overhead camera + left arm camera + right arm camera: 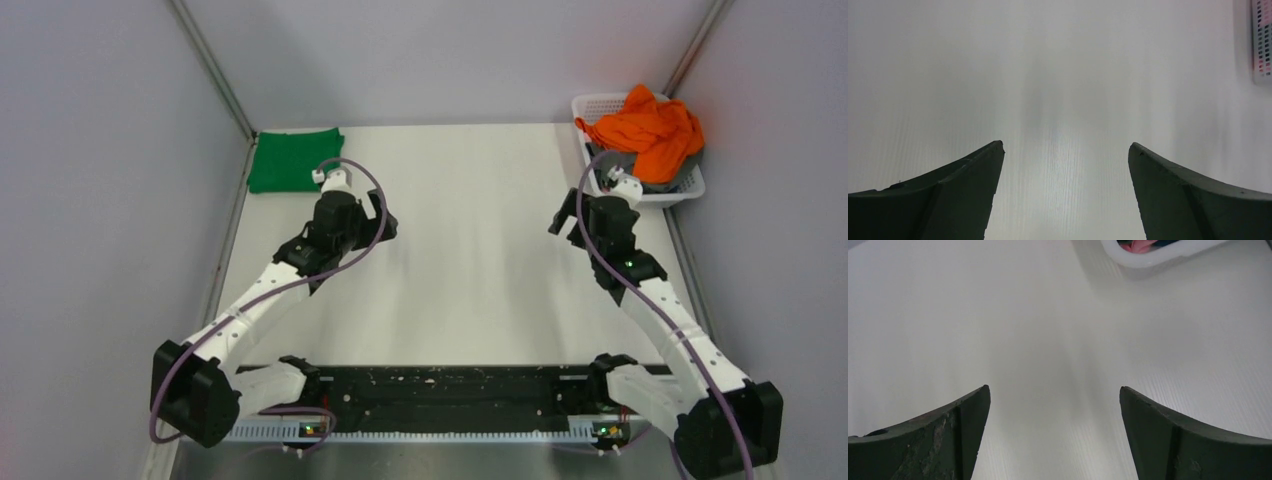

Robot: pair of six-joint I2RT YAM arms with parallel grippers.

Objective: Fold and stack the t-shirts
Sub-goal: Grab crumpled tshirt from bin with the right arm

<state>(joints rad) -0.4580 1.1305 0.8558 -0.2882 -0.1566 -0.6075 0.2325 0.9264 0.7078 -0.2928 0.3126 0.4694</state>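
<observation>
One green t-shirt [296, 160] lies folded at the far left of the worktop [470, 250], so with my left claw [1065, 144] and right claw [1053, 388] both spread and empty, I should pinch the orange t-shirt [648, 130] heaped in the far-right basket [598, 104] high and lift clear of its rim; the grey t-shirt [617, 160] beneath is mostly buried.

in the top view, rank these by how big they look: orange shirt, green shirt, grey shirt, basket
1. basket and orange shirt, about alike
2. green shirt, folded
3. grey shirt, mostly hidden
</observation>
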